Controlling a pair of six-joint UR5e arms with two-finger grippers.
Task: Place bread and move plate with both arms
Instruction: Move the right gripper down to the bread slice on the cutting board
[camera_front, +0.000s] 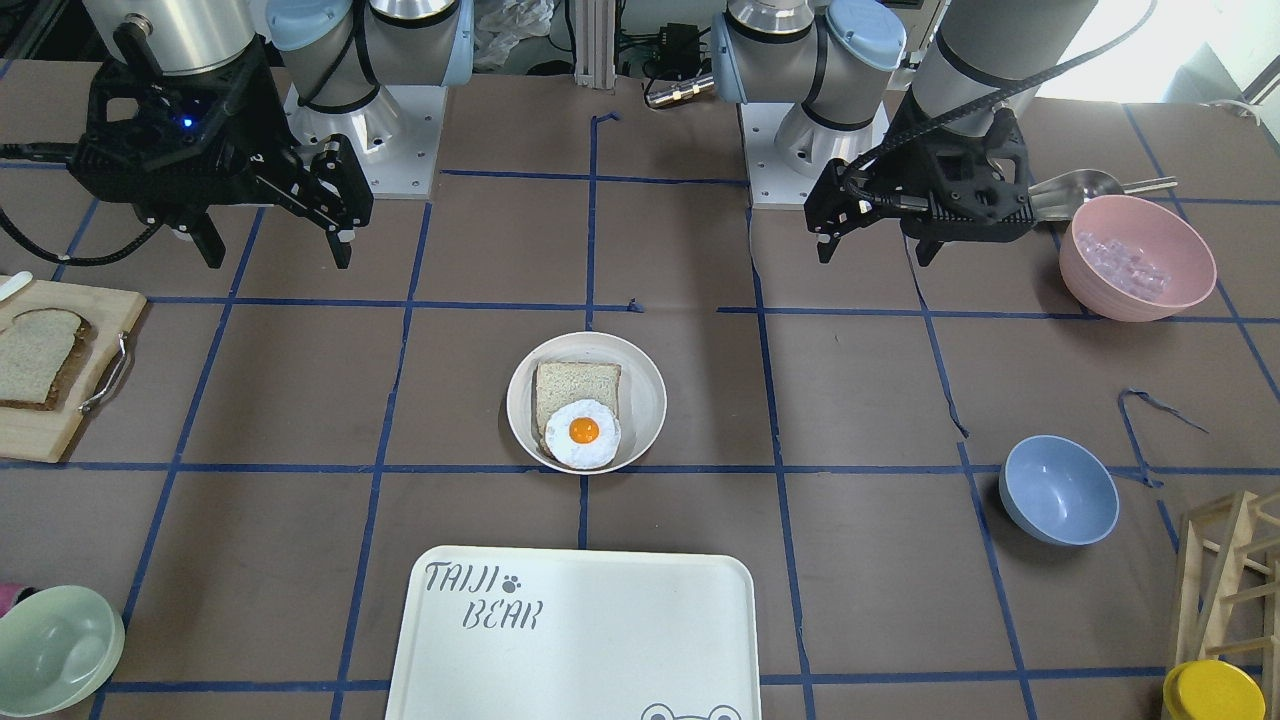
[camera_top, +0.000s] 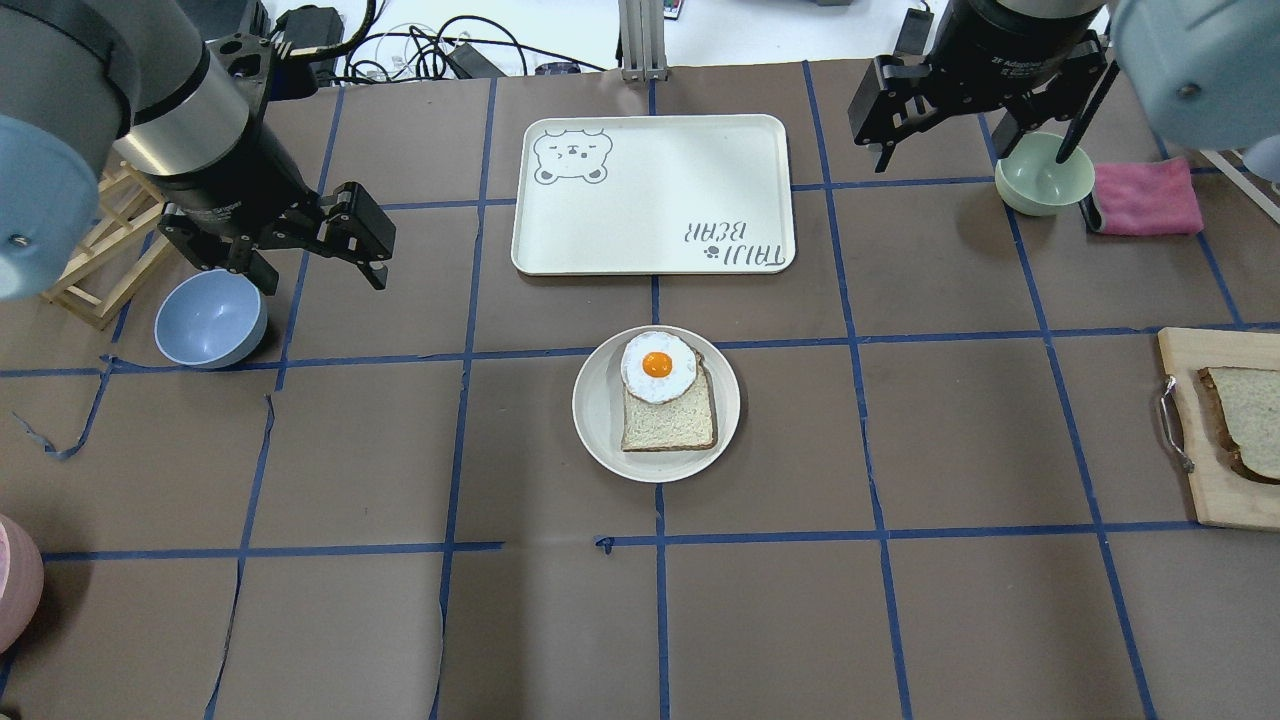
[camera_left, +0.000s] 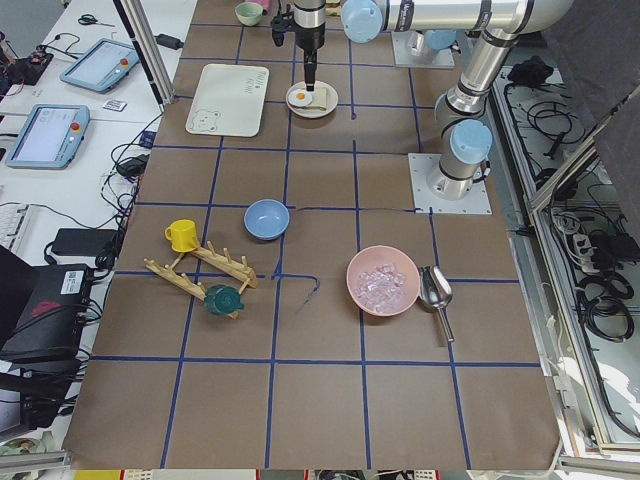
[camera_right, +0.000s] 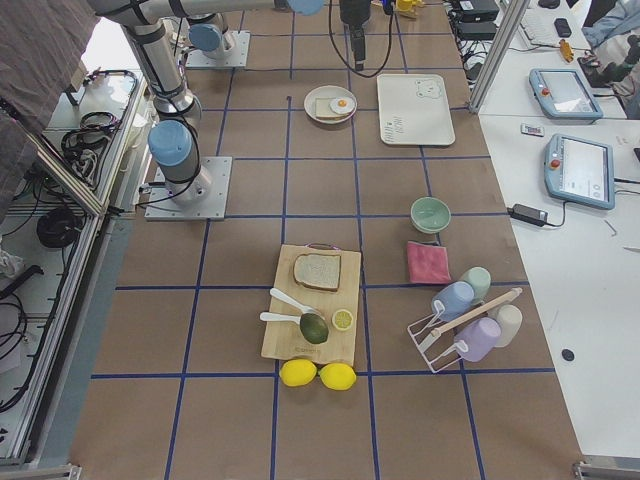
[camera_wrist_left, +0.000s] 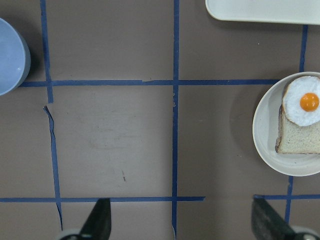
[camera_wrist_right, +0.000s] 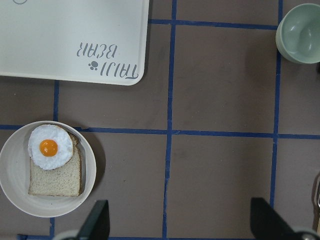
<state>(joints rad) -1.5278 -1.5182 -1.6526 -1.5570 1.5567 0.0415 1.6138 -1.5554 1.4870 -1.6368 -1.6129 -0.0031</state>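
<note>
The dark-crusted bread (camera_top: 1245, 405) lies on a wooden cutting board (camera_top: 1195, 480) at the table's right edge; it also shows in the front view (camera_front: 35, 355). The cream plate (camera_top: 595, 415) sits mid-table and holds a paler slice (camera_top: 668, 420) with a fried egg (camera_top: 658, 366) on top. My left gripper (camera_top: 322, 280) hangs open and empty above the table, left of the plate and beside a blue bowl. My right gripper (camera_top: 975, 155) hangs open and empty at the far right, next to a green bowl. Both wrist views show the plate (camera_wrist_left: 262, 130) (camera_wrist_right: 10, 175).
The "TAIJI BEAR" tray (camera_top: 650, 195) lies just beyond the plate. A blue bowl (camera_top: 210, 320) and a wooden rack (camera_top: 90, 270) stand at the left. A green bowl (camera_top: 1045, 180) and a pink cloth (camera_top: 1145, 195) are at the far right. A pink bowl of ice (camera_front: 1137, 255) is near the left arm's base.
</note>
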